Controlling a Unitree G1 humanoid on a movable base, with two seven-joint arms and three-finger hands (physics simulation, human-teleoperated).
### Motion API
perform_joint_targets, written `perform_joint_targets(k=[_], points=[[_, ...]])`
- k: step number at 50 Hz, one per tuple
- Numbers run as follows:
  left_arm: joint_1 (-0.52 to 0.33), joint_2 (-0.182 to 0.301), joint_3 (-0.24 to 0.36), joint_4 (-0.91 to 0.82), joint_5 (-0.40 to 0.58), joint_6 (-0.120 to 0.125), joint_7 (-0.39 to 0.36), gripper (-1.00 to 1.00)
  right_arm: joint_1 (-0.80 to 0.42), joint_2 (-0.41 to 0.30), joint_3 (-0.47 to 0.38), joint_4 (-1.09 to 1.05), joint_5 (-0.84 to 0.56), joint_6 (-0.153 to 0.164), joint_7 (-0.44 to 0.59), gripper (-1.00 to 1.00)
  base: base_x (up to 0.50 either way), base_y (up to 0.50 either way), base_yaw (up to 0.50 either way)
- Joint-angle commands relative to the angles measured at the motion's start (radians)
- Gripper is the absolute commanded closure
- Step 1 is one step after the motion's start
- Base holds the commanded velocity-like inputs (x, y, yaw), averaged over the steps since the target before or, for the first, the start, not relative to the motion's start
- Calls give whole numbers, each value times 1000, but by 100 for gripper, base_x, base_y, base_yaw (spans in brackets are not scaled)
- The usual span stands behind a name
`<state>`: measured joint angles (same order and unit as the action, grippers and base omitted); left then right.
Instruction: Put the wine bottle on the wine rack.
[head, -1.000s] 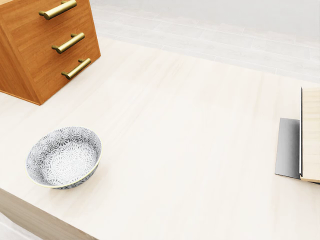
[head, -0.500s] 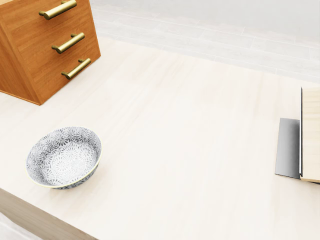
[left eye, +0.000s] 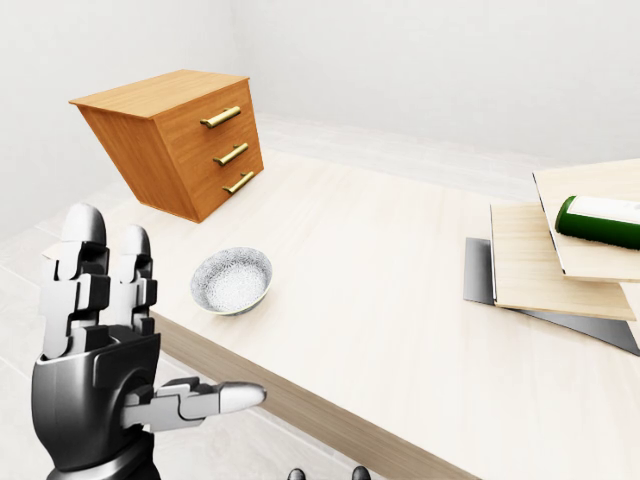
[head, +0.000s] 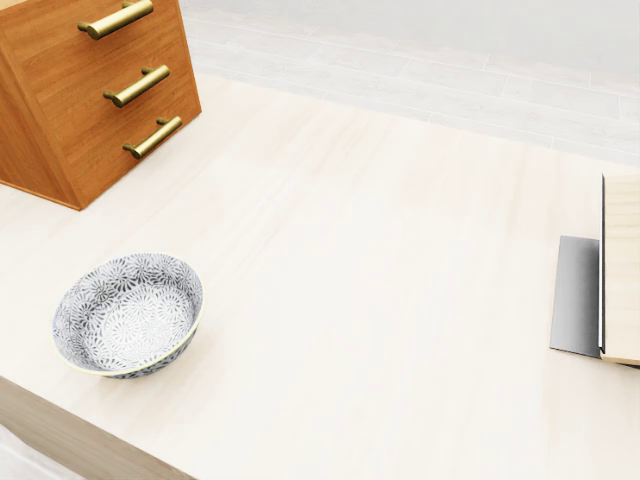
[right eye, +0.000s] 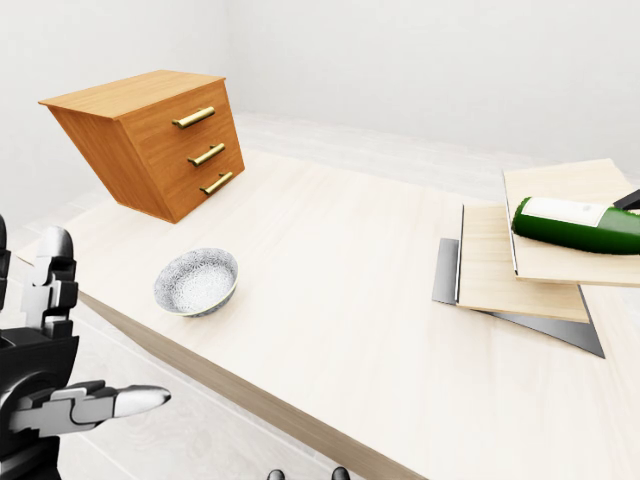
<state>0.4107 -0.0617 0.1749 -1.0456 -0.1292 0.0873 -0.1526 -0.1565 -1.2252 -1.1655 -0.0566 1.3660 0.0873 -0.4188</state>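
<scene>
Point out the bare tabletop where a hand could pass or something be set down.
The widest free patch of the table lies between the patterned bowl and the stacked wooden boards. Another strip runs between the bowl and the drawer chest. It is crowded at the right edge, where the wine bottle lies on the boards. The left hand hangs open off the table's near edge.

table (left eye: 400, 300): pale wood, carrying all | drawer chest (left eye: 180, 140): sitting at upper left | patterned bowl (left eye: 232, 280): resting near lower-left edge | stacked boards (right eye: 520, 265): lying at right on a grey sheet (right eye: 446, 275)
</scene>
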Motion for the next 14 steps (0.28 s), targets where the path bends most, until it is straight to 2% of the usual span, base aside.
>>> perform_joint_targets(k=[1, 14], points=[[22, 61, -11, -1, -51, 0, 55, -100, -48, -28, 17, -149, -27, 0, 2, -100, 0, 0, 0], [46, 163, -58, -1, -103, 0, 158, -100, -77, -81, -1, -219, 31, 0, -15, -100, 0, 0, 0]])
